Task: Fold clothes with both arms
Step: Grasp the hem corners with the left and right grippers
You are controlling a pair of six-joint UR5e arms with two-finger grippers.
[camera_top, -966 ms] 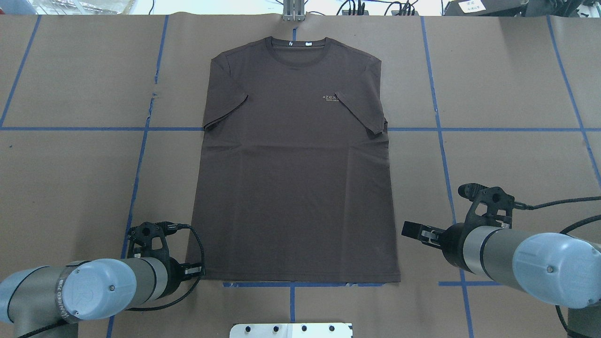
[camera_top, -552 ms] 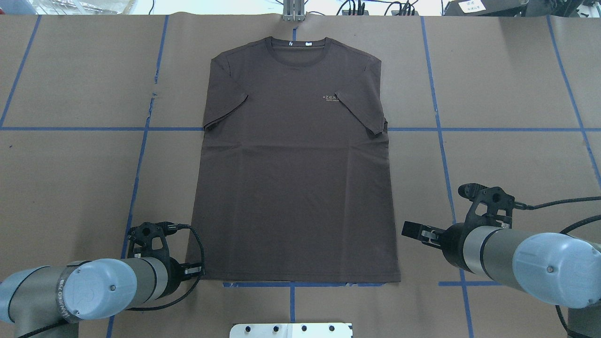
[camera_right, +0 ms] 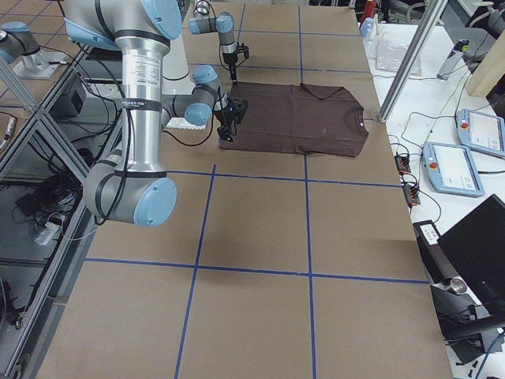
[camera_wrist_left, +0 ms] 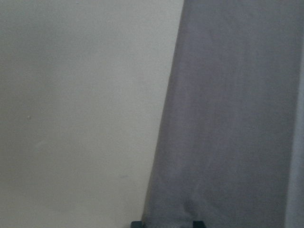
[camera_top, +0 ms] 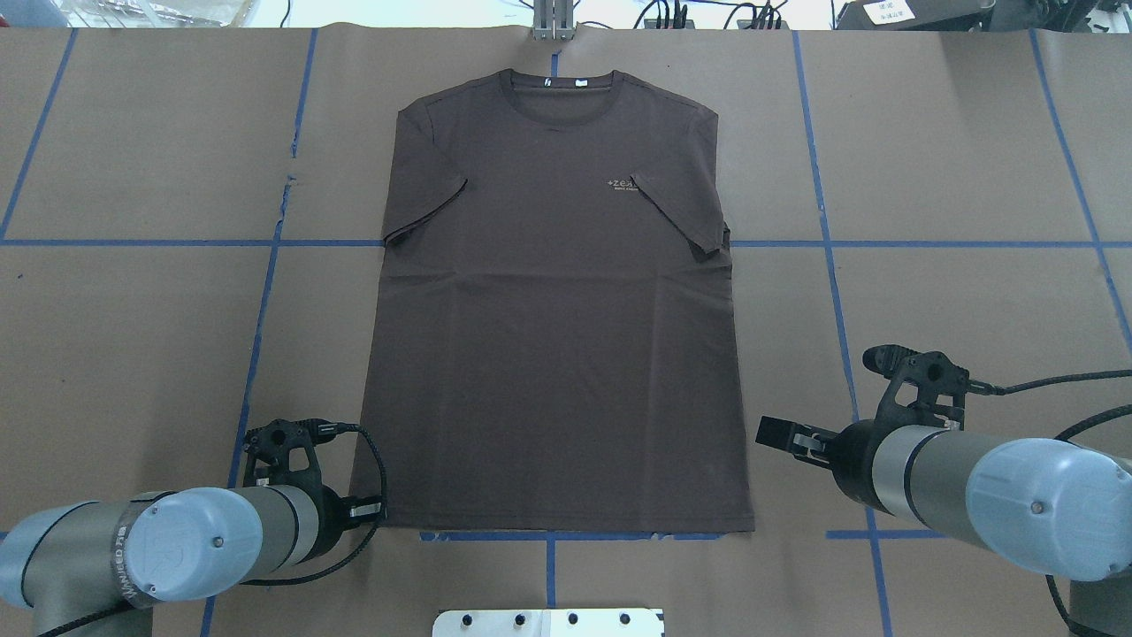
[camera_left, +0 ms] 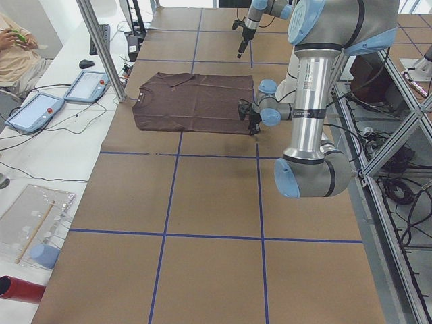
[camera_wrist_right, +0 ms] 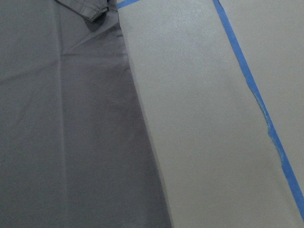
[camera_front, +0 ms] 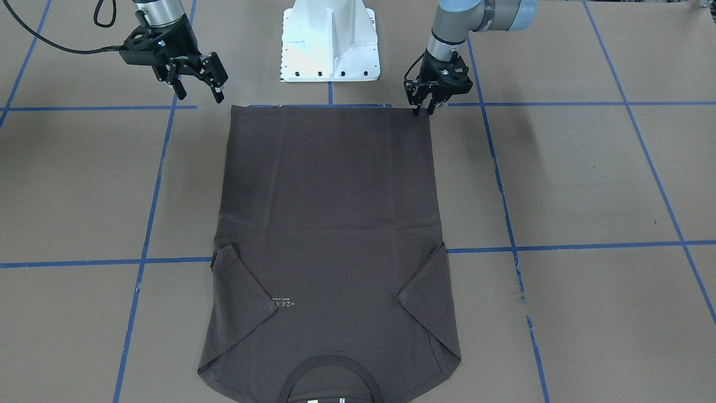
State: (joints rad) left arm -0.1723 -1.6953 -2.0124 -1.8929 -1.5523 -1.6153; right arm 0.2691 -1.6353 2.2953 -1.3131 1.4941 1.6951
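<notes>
T-shirt [camera_top: 557, 336] lies flat and face up on the middle of the table [camera_top: 133, 354], its collar [camera_top: 555, 84] at the far edge from the robot and its hem along the near edge; both short sleeves are turned inward over the chest, one of them covering part of the small pale logo [camera_top: 622, 184], so the sleeve step looks done; the body is full length, with no fold across or along it, which I judge leaves most of the folding to do; the left gripper [camera_front: 423, 109] is down at the hem corner on its side, jaws drawn narrow, and the left wrist view shows cloth lying between the two tips, so it appears to be still closing on that corner; the right gripper [camera_front: 199, 92] hangs above the table just beside the opposite hem corner, clear of the cloth, jaws wide apart and holding nothing; that second corner needs taking before the hem can be carried toward the collar; blue tape lines [camera_top: 822, 221] cross the paper around the shirt.
</notes>
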